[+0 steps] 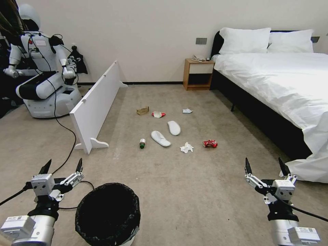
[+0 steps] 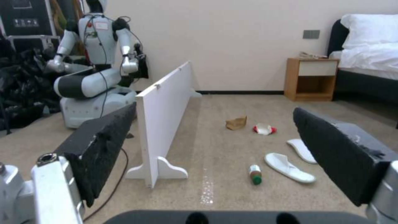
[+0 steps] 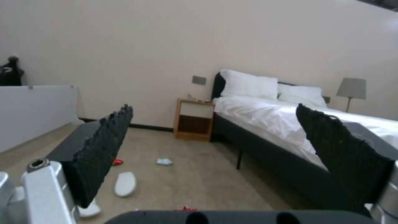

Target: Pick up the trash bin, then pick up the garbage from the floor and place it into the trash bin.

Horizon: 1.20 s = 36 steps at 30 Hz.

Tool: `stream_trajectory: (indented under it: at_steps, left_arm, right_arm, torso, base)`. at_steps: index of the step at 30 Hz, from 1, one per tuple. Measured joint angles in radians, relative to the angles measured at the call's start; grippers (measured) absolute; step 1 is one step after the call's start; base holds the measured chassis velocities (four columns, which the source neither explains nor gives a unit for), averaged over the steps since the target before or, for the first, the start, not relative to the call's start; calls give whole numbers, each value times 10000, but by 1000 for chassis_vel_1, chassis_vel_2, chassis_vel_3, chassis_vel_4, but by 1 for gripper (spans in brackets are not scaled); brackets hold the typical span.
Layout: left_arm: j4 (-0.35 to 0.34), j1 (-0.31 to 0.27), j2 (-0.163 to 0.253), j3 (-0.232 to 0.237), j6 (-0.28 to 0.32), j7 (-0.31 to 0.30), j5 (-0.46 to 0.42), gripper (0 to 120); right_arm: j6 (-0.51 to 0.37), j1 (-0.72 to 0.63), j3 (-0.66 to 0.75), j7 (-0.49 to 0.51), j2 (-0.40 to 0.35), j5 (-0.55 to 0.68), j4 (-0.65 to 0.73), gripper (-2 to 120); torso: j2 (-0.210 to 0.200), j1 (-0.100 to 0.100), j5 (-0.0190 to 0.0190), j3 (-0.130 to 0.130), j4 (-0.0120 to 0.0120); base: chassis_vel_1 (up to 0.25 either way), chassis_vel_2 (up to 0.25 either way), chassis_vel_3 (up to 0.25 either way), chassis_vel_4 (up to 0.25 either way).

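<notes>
We see the bin (image 1: 107,213) just right of and below our left gripper (image 1: 61,166), far nearer it than the right gripper (image 1: 264,166); both grippers' fingers spread apart, empty.

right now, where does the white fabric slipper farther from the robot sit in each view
Head view: farther white slipper near the picture's centre, beyond its twin.
Left wrist view: the slipper beyond its twin.
Right wrist view: the slipper before the bed.
Shared landmark: wooden nightstand.

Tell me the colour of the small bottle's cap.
Green; the bottle shows best in the left wrist view.
</notes>
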Motion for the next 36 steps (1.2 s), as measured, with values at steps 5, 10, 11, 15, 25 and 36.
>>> stream_trajectory:
  at_steps: [5,10,11,15,25,36]
  left_arm:
    - [52,57,23,104,292,19,78,100]
    - [169,189,15,346,767,-7,348,100]
    - [169,189,15,346,767,-7,348,100]
    - [518,292,47,635,1534,-109,569,100]
    - [1720,292,251,1300,4545,-542,334,100]
    - [2656,-85,143,1831,5245,-1114,52,100]
  right_arm:
    - [41,-62,35,-14,25,-45,49,100]
    - [67,-82,60,-19,63,-60,57,100]
    - [67,-82,60,-19,63,-60,57,100]
    - [83,-141,52,-28,120,-78,89,100]
    - [150,-219,58,-55,159,-96,94,100]
    - [198,-252,85,-72,179,-93,48,100]
  torso:
    - [0,0,0,0,0]
    - [0,0,0,0,0]
    - [0,0,0,0,0]
    - [0,0,0,0,0]
    - [0,0,2,0,0]
    - [0,0,5,0,0]
  base:
    - [0,0,0,0]
    - [0,0,0,0]
    - [0,0,0,0]
    - [0,0,0,0]
    - [0,0,0,0]
    - [0,0,0,0]
